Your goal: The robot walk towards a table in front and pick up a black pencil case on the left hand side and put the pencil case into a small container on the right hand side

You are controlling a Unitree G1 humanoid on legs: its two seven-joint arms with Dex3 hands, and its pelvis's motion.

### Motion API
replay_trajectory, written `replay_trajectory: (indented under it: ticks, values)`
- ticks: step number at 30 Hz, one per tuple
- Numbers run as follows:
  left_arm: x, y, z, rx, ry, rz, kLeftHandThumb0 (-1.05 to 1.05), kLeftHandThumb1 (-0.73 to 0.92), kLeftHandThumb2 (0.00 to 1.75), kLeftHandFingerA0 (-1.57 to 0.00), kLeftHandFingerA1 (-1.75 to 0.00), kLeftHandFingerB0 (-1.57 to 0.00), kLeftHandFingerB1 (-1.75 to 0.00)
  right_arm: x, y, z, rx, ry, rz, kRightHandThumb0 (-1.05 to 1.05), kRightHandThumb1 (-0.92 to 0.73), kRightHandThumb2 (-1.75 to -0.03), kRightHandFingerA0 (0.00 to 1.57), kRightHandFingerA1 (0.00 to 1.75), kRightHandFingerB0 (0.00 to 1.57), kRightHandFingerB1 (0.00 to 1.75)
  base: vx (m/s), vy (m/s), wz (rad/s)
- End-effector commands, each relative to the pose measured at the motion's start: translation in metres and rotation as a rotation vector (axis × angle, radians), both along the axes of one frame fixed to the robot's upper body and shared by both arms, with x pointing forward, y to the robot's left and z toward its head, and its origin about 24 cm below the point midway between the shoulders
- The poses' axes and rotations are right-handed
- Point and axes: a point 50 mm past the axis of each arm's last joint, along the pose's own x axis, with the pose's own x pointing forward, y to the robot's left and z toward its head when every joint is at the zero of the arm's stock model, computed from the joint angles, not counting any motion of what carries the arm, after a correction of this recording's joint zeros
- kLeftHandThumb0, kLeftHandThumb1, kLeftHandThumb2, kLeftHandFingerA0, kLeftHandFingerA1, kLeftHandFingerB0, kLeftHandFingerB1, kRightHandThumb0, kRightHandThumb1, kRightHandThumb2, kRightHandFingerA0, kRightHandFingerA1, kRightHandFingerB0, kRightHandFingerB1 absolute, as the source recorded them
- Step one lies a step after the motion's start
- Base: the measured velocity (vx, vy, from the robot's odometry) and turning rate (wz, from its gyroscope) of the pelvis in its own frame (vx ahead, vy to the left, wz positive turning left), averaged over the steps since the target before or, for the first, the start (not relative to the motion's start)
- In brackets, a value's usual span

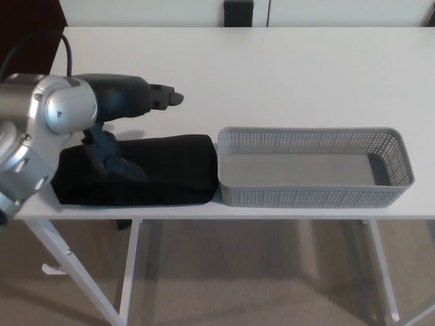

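The black pencil case [173, 170] lies flat on the white table [272, 68] near its front left edge, its right end touching the grey perforated container [312, 197]. My left hand [119, 102] hangs over the case's left half, with the silver wrist joint [61, 109] at the picture's left. One thick finger [112, 161] hovers over the case. Another finger [166, 98] points right behind the case, above the table. The fingers are spread and the case lies on the table. The container holds nothing. My right hand does not show.
The table's front edge runs just below the case and the container, with white legs [129, 265] and beige floor beneath. A dark object [238, 12] stands beyond the far edge. The table's left end is hidden by my arm.
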Motion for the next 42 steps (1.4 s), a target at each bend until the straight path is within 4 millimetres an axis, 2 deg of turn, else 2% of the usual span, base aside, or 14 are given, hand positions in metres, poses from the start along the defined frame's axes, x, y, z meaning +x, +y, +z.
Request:
replay_trajectory:
  ticks: [1,10,27,28,31,32,33,34,35,37,38,40,41,42]
  values:
    - [-0.001,0.008,-0.011,0.052,0.019,0.061,-0.49,0.35,0.66,0.0,0.0,0.0,-0.01,0.0,-0.008,0.002,-0.021,0.022,-0.001,-0.33,-0.63,-0.58,0.65,0.46,0.51,0.4,0.0,0.0,0.0]
    - [-0.003,0.014,-0.027,0.082,0.066,0.088,-0.48,0.32,0.63,0.0,0.0,0.0,0.0,0.001,-0.007,0.002,0.03,0.021,-0.036,-0.31,-0.65,-0.59,0.63,0.45,0.48,0.4,0.0,0.0,0.0]
    - [0.002,0.03,-0.088,0.093,0.023,0.212,-0.59,0.37,0.74,0.0,-0.05,0.0,-0.05,0.005,-0.007,0.002,0.032,0.029,-0.018,-0.34,-0.65,-0.59,0.62,0.45,0.41,0.37,0.0,0.0,0.0]
    - [0.001,0.027,-0.099,0.091,0.005,0.2,-0.59,0.31,0.67,0.0,-0.13,0.0,-0.06,0.002,-0.009,0.002,0.024,0.033,-0.022,-0.34,-0.66,-0.59,0.62,0.45,0.39,0.37,0.0,0.0,0.0]
    - [-0.001,0.024,-0.112,0.092,-0.022,0.187,-0.62,0.41,0.73,-0.11,-0.26,0.0,0.0,-0.001,-0.009,0.001,0.015,0.043,-0.037,-0.33,-0.65,-0.59,0.61,0.44,0.39,0.36,0.0,0.0,0.0]
    - [-0.002,0.023,-0.116,0.084,-0.036,0.183,-0.61,0.39,0.71,-0.29,-0.46,0.0,0.0,-0.001,-0.008,0.001,0.022,0.033,-0.04,-0.32,-0.66,-0.6,0.61,0.45,0.38,0.36,0.0,0.0,0.0]
    - [-0.004,0.023,-0.12,0.056,-0.05,0.183,-0.44,0.51,0.57,-0.66,-0.5,0.0,-0.19,0.0,-0.007,0.001,0.027,0.025,-0.04,-0.4,-0.53,-0.75,0.56,0.55,0.33,0.45,0.0,0.0,0.0]
    - [-0.005,0.023,-0.123,0.02,-0.066,0.186,-0.44,0.51,0.57,-0.66,-0.5,0.0,-0.19,0.002,-0.007,0.001,0.03,0.02,-0.039,-0.4,-0.53,-0.75,0.56,0.55,0.33,0.45,0.0,0.0,0.0]
    - [-0.007,0.022,-0.126,-0.013,-0.083,0.193,-0.35,0.58,0.59,-0.79,-0.96,-0.08,-0.23,0.002,-0.007,0.001,0.034,0.02,-0.043,-0.32,-0.64,-0.6,0.6,0.46,0.36,0.36,0.0,0.0,0.0]
    - [-0.009,0.02,-0.13,-0.054,-0.157,0.178,-0.22,0.77,0.64,-0.65,-1.36,-0.38,-0.33,0.005,-0.007,0.002,0.031,0.017,-0.037,-0.33,-0.64,-0.59,0.58,0.44,0.35,0.35,0.0,0.0,0.0]
    - [-0.01,0.018,-0.131,-0.065,-0.173,0.178,-0.22,0.77,0.64,-0.65,-1.36,-0.38,-0.33,0.006,-0.007,0.003,0.029,0.013,-0.032,-0.33,-0.64,-0.59,0.58,0.44,0.35,0.35,0.0,0.0,0.0]
    - [-0.007,0.016,-0.127,-0.075,-0.199,0.174,-0.19,0.79,0.65,-0.71,-1.27,-0.7,-0.43,0.012,-0.007,0.006,0.027,0.0,-0.024,-0.33,-0.66,-0.6,0.61,0.45,0.36,0.36,0.0,0.0,0.0]
    - [-0.006,0.016,-0.127,-0.08,-0.21,0.172,-0.17,0.82,0.66,-0.73,-1.34,-0.83,-0.52,0.013,-0.007,0.007,0.026,-0.004,-0.021,-0.33,-0.66,-0.6,0.6,0.45,0.35,0.36,0.0,0.0,0.0]
    - [-0.006,0.015,-0.127,-0.086,-0.22,0.171,-0.17,0.82,0.66,-0.73,-1.34,-0.83,-0.52,0.014,-0.007,0.007,0.025,-0.006,-0.018,-0.33,-0.66,-0.6,0.6,0.45,0.35,0.36,0.0,0.0,0.0]
